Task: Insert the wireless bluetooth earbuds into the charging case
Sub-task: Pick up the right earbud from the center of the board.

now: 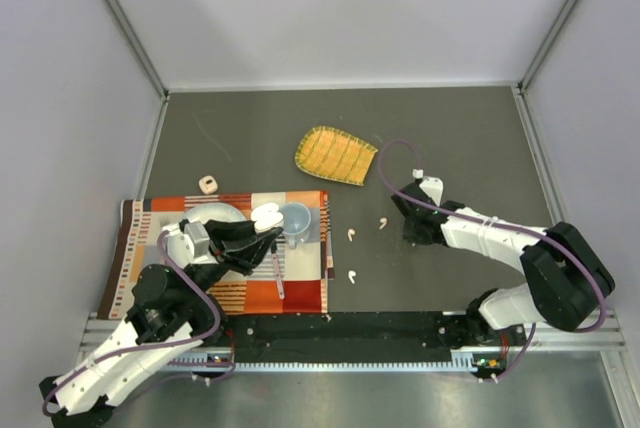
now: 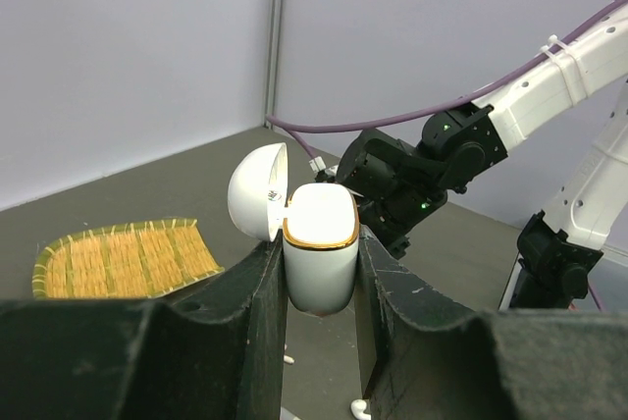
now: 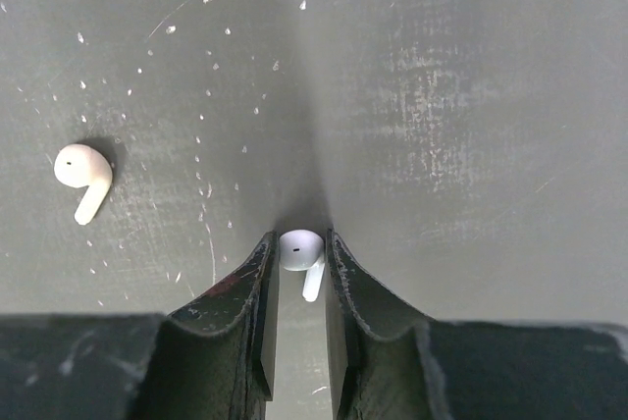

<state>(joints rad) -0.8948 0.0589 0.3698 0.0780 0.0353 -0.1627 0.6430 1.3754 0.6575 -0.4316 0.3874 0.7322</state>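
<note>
- Earbuds: I count three lying loose on the bare desk [image 1: 450,128] between the two arms in the top view, at [image 1: 351,234], [image 1: 382,223] and [image 1: 351,275]. None is in the case yet.
- Right hand [image 3: 299,273]: its wrist camera shows one earbud [image 3: 303,253] sitting between the two fingers, bulb forward and stem trailing back. The fingers stand close on either side of it, but I cannot tell whether they are actually pinching it or are just short of contact. A second earbud [image 3: 82,177] lies well apart to the left on the desk.
- Charging case [image 2: 320,243]: my left hand [image 2: 320,288] is closed on its white body, one finger on each flank. The case is upright, its domed lid [image 2: 257,189] hinged open to the side and its gold-rimmed mouth facing up. I judge it is held this way to offer a steady, open target for the other arm.
- Placement: the left hand holds the case above the patterned cloth [image 1: 140,238], near a blue cup [image 1: 296,220]. A woven yellow tray [image 1: 336,154] lies farther back on the desk, unused.
- Judgement: the step in hand is the pick-up of the first earbud; the carry to the case and the seating remain undone.
- Risk noted: the earbud is small and smooth, so it may slip or rotate as the fingers close.
</note>
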